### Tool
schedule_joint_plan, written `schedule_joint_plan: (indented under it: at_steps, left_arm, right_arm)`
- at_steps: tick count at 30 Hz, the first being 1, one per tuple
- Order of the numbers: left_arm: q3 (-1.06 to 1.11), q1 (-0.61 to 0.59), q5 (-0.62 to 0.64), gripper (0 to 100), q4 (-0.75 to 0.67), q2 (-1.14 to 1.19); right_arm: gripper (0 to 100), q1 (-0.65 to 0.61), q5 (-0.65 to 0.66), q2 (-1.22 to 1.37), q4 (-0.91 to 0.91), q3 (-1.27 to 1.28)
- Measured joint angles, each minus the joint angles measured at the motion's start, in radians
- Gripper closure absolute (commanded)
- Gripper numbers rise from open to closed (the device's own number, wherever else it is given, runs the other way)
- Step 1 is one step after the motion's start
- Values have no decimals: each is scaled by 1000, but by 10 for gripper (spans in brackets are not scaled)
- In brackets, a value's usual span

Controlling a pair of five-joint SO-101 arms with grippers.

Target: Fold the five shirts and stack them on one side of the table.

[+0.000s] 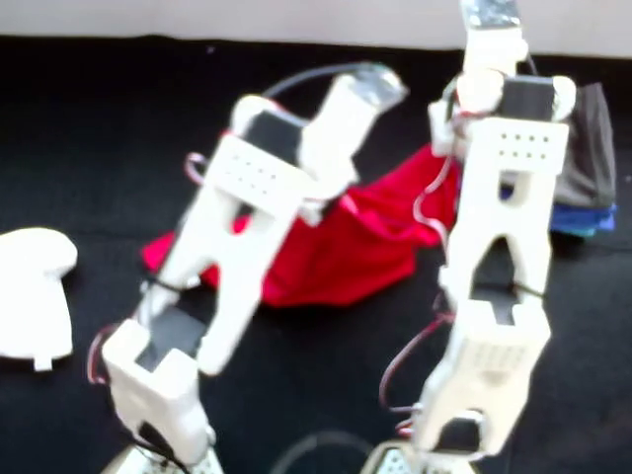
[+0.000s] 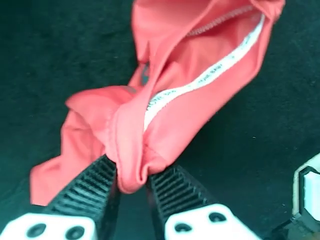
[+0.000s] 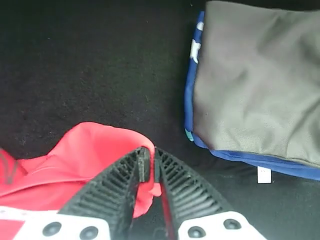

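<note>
Table: we list a table covered in black cloth [image 1: 89, 148], bearing everything below.
Shirt: one crumpled red shirt [image 1: 336, 247] of soft fabric with white neck tape, lying mid-table between the two arms, its ends raised off the cloth.
Stack: a folded grey shirt [image 3: 255, 85] on top of a folded blue shirt [image 3: 240, 156], on the right arm's side of the table, near the red shirt but apart from it.
Object: a white shirt at the left edge.
Left gripper [image 2: 132, 172]: we see its fingers pinched on a fold of the red shirt.
Right gripper [image 3: 150, 157]: fingers almost together, nipping the red shirt's edge.
</note>
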Motion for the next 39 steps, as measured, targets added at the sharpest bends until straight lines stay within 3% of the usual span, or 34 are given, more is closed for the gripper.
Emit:
schedule_joint_plan:
  at_steps: [6, 13, 22, 27, 30, 39]
  left_arm:
    - [5, 83, 9, 991, -18, 17]
    - [5, 114, 9, 989, -41, 17]
    - [5, 121, 14, 986, -41, 17]
    - [5, 186, 15, 854, -41, 17]
    - [5, 236, 15, 783, -41, 17]
    - [-123, 209, 15, 780, 54, 18]
  right_arm:
    - [983, 132, 0, -77, 0, 15]
    - [747, 204, 0, -130, 0, 262]
    - [761, 204, 8, -321, 0, 356]
    - [761, 238, 8, -580, 0, 413]
    - [761, 275, 8, -729, 0, 525]
    - [761, 319, 11, -1030, -87, 1033]
